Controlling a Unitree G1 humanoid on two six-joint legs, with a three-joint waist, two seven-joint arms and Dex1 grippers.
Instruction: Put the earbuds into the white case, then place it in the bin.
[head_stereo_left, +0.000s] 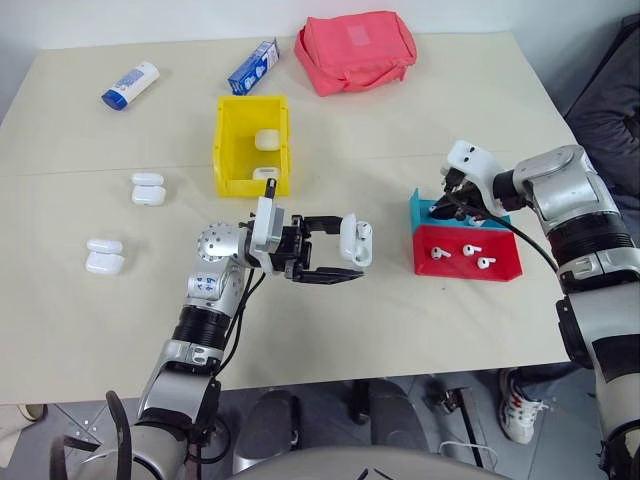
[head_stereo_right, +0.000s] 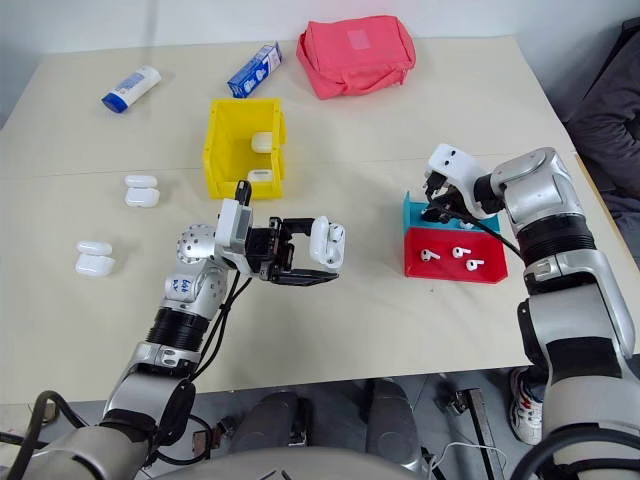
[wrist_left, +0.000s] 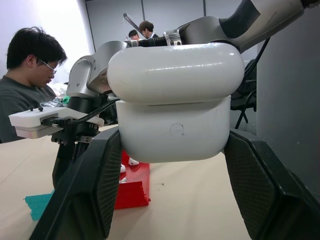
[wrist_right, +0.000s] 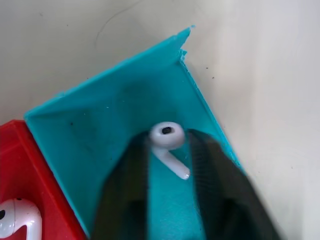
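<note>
Over the table (head_stereo_left: 420, 330), head view: left gripper (head_stereo_left: 352, 257) was clamped on the white case (head_stereo_left: 356, 241), held aloft. Left wrist view: both fingers (wrist_left: 87, 192) pressed its sides. Right wrist view: right gripper (wrist_right: 169, 150) fingers pinched an earbud (wrist_right: 167, 137) inside the teal tray (wrist_right: 100, 135).

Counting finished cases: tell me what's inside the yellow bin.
Inside the yellow bin lie two white cases, one behind the other. Its near wall hides part of the nearer one; whatever lies lower can't be seen.
</note>
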